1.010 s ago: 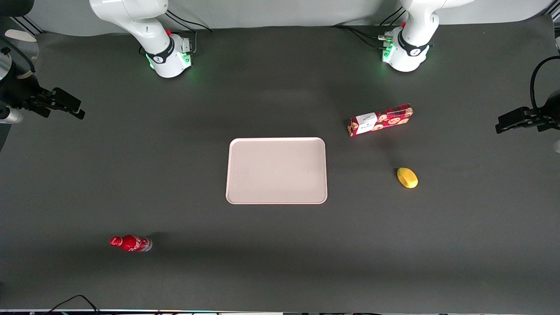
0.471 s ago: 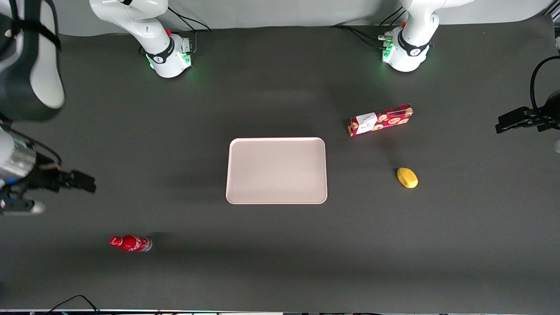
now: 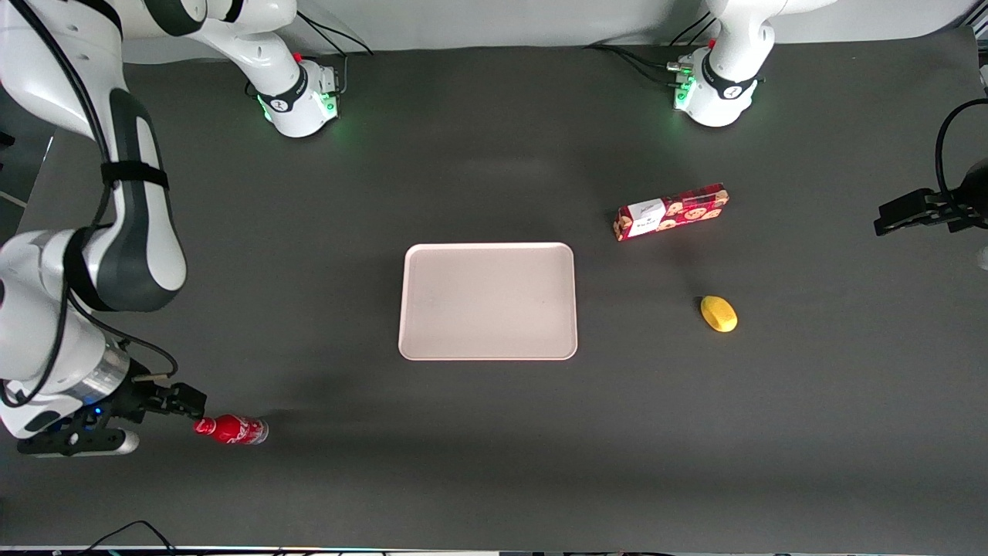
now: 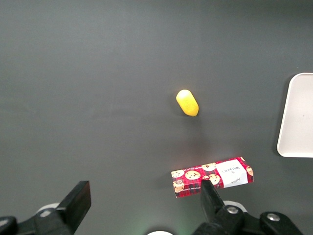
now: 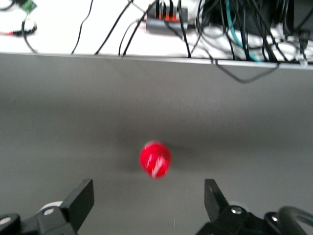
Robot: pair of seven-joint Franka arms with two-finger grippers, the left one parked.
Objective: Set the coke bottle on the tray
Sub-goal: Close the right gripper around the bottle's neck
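The coke bottle, small and red, stands upright on the dark table near the front camera, toward the working arm's end. The pale pinkish tray sits flat in the table's middle, farther from the camera, with nothing on it. My right gripper hovers near the bottle, well above the table. In the right wrist view the bottle shows end-on as a red blob ahead of the gripper. The jaws stand wide apart with nothing between them.
A long red cookie box and a yellow oval object lie toward the parked arm's end; both also show in the left wrist view, the box and the yellow object. Cables hang past the table's edge.
The right arm has swung toward the front camera, bringing its gripper from well away from the bottle to much nearer it. The bottle, the tray and the other objects have not moved.
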